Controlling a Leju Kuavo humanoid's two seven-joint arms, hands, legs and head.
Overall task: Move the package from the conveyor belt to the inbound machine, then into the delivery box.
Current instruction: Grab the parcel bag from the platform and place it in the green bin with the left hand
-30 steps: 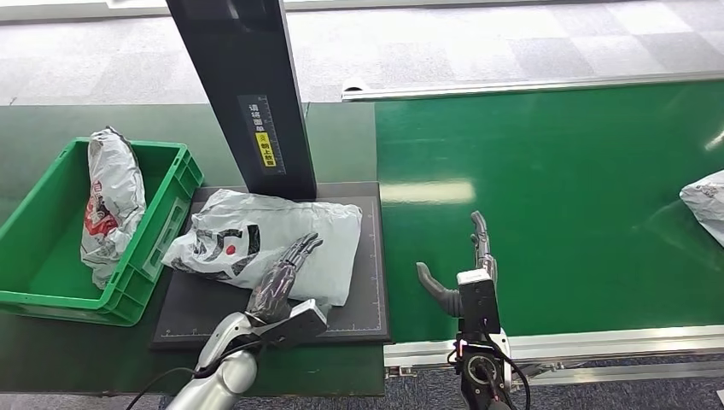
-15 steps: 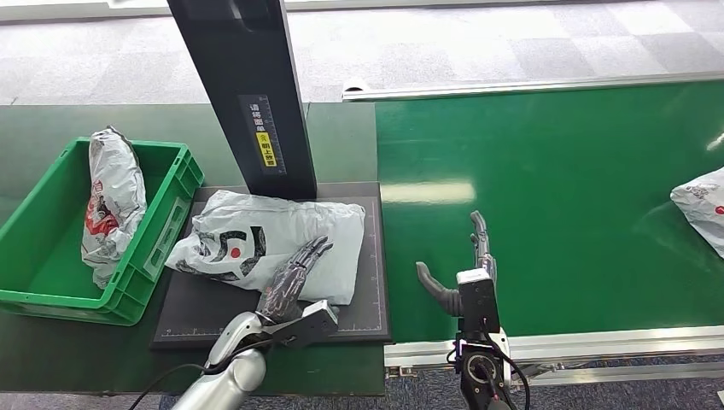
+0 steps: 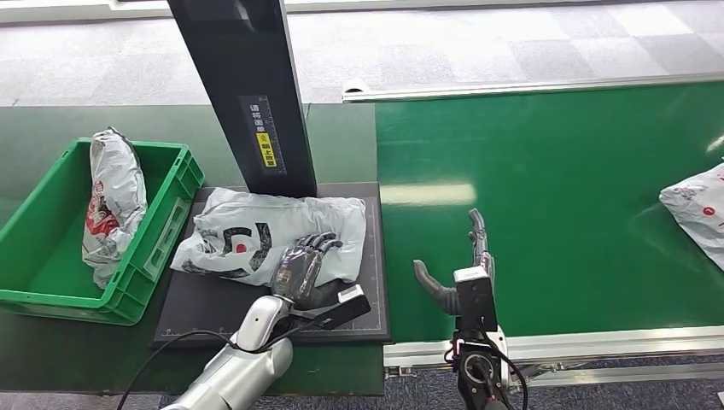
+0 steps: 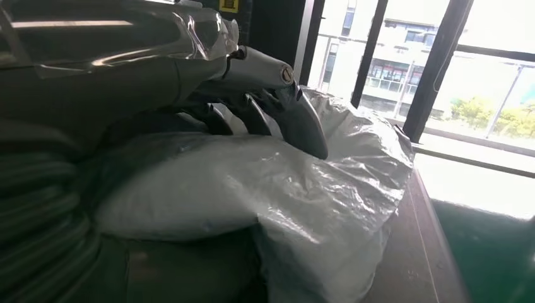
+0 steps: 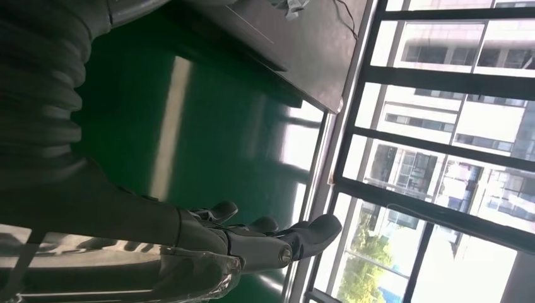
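A green delivery box [image 3: 162,226] at the left edge already holds a bagged parcel [image 3: 113,201]. Beside it, the grey package [image 3: 256,235] lies on the inbound machine's black platform [image 3: 205,307], the left robot hand [image 3: 300,263] curling over its near edge, apparently to grip it. The right robot hand [image 3: 457,269] hovers spread over the conveyor belt [image 3: 555,188], holding nothing.

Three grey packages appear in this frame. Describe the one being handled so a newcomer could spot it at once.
Find the tall black post; at its foot lies a dark platform. The package lies on that platform, crumpled grey-white plastic with bold black marks and a red dot. Unlike the others, the left hand is on it.
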